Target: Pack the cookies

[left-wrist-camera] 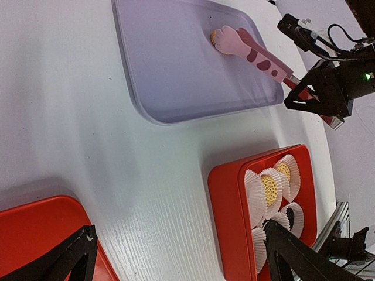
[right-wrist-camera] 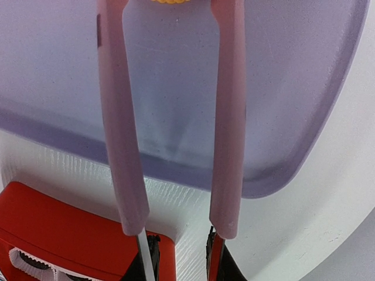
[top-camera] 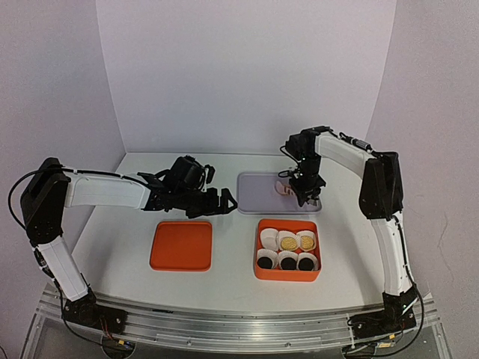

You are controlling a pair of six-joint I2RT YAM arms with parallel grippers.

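Observation:
An orange box [top-camera: 258, 272] holds several white paper cups: three black-brown cookies [top-camera: 287, 262] in the near row, two golden cookies [top-camera: 297, 241] in the far row, and one empty cup [top-camera: 268, 237]. One golden cookie [left-wrist-camera: 216, 39] lies on the lavender tray [top-camera: 256, 191]. My right gripper [top-camera: 308, 196] is shut on pink tongs [left-wrist-camera: 252, 54], whose tips sit either side of that cookie [right-wrist-camera: 170, 1]. My left gripper [top-camera: 215, 202] is open and empty, low over the table between the lid and the box.
An orange lid [top-camera: 180, 245] lies flat left of the box [left-wrist-camera: 229, 205]. White walls close in the back and both sides. In the right wrist view the tray [right-wrist-camera: 176, 88] lies beyond the box's corner [right-wrist-camera: 58, 228].

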